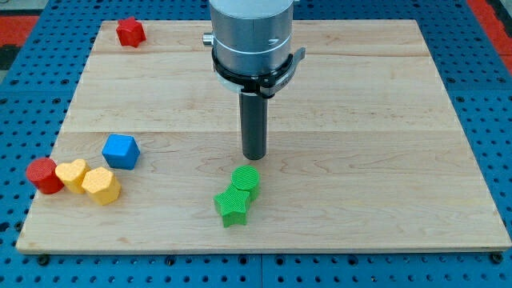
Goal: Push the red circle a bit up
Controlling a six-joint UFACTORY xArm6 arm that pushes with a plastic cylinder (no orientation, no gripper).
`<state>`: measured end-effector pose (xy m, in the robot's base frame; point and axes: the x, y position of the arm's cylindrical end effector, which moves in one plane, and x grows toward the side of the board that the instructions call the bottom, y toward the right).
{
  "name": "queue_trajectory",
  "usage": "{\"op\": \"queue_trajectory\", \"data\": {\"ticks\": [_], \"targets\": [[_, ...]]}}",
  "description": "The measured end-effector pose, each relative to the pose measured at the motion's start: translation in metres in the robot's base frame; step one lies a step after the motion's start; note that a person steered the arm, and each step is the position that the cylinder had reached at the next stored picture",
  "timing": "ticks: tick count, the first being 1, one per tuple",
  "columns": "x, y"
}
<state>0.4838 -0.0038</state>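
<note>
The task seems not started yet. The red round plastic block (44, 175), which is the red circle of the task, sits at the near left corner of the pale wooden bench (360, 120), close to its left edge. It touches a yellow heart-shaped block (74, 174) on its right side, and next to that lies a yellow block of hexagon-like shape (101, 185). A blue cube-like block (121, 150) stands a little farther and to the right of these, apart from them.

The arm has no gripper, so there is nothing to open or close; it ends in a straight dark rod. The tip (254, 157) rests near the middle of the bench, just beyond a green round block (246, 178) and a green star-shaped block (233, 206), which touch each other. The tip is well apart from the red round block, far to its right.

What is left, by judgement, is everything: the tip must travel left, come to the near side of the red round block, and then push it away toward the far edge for a short way. The narrow space near the bench edge may make this approach difficult.

The red round block is a short cylinder standing upright, so from above it has no long axis and points in no direction.

Another red block (130, 32), with angular shape, lies at the far left corner and is not concerned.
</note>
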Motion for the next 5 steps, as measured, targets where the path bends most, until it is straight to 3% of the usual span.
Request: {"op": "queue_trajectory", "data": {"ticks": [2,3,4,5], "targets": [[-0.067,-0.045],[-0.083,-0.120],[-0.068,-0.200],[-0.047,-0.240]]}}
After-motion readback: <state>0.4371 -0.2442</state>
